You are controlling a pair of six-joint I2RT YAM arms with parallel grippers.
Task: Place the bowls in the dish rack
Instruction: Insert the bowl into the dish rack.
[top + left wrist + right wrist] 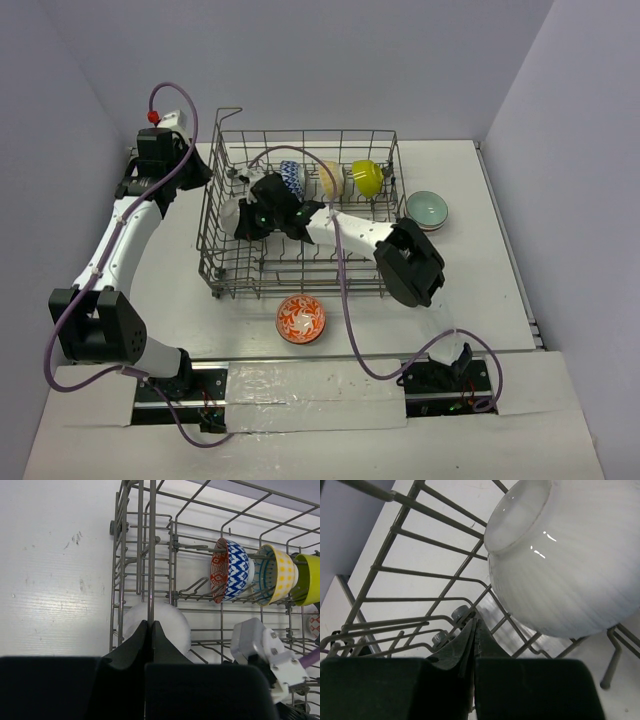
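The right gripper (472, 623) is inside the grey wire dish rack (260, 280), its jaws pressed fully together and holding nothing. Just beyond its tips, up and to the right, a glossy white ribbed bowl (565, 565) lies tilted on the wires, apparently clear of the tips. The left gripper (150, 623) is closed on the top wire of the rack's side wall. Past its tips, to the right, a blue-white patterned bowl (232, 570), a pale yellow bowl (275, 575) and a lime bowl (310, 580) stand on edge.
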